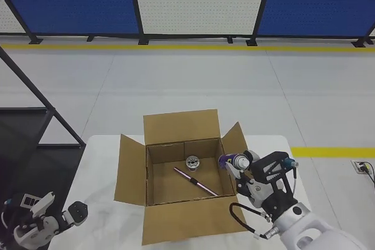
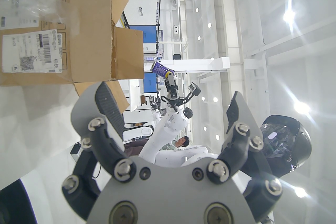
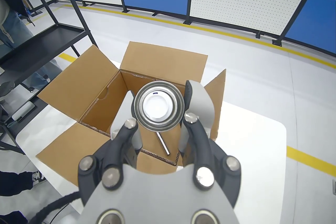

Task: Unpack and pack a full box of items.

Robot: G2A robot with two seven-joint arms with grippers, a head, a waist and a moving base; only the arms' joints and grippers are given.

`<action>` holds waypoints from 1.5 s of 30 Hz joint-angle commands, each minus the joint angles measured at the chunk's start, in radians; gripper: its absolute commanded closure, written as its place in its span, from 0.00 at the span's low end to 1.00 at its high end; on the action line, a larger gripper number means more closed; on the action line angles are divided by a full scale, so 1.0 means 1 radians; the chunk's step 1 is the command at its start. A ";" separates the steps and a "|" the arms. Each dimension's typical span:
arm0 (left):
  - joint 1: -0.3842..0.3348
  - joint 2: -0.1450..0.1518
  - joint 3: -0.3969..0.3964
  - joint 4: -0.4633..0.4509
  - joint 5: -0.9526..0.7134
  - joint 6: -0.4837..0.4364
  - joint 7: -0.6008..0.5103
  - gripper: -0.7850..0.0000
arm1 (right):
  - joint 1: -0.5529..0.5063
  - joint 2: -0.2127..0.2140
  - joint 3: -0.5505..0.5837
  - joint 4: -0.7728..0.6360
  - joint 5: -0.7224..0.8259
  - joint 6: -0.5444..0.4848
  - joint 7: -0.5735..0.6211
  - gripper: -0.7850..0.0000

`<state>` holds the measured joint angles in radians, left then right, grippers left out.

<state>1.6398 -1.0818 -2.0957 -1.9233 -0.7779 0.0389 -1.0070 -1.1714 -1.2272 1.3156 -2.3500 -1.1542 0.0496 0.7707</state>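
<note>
The right jaws clamp a purple, metal-bottomed spray can (image 3: 158, 109) above the 3 o'clock rim of the open brown cardboard box (image 1: 130, 169) on the white counter (image 1: 100, 187). At the box's 8 o'clock, the left jaws gape empty. A thin metal rod (image 1: 195, 182) lies inside.

The box (image 1: 181, 128) is plain brown cardboard with white labels (image 2: 31, 51), on a white bench (image 1: 100, 187). The can (image 1: 227, 160) is purple with a silver base, and the rod (image 1: 195, 181) in the box is silvery pink. The right gripper (image 3: 160, 96) has light grey fingers (image 3: 197, 96) on black links; the panels (image 1: 81, 15) behind alternate blue and white dotted.
</note>
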 commanded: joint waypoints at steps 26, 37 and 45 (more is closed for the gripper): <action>0.000 0.000 0.000 0.000 0.000 0.000 0.000 0.00 | 0.479 -0.115 -0.493 0.648 -0.170 0.129 0.196 1.00; 0.000 0.000 0.000 0.000 0.000 0.000 0.000 0.00 | 0.498 -0.131 -0.515 0.707 -0.213 0.195 0.249 1.00; 0.000 0.000 0.000 0.000 0.000 0.000 0.000 0.00 | 0.488 -0.138 -0.503 0.752 -0.178 0.205 0.212 1.00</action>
<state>1.6398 -1.0818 -2.0957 -1.9233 -0.7779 0.0389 -1.0070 -0.6852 -1.3615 0.8090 -1.6202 -1.3508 0.2515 0.9934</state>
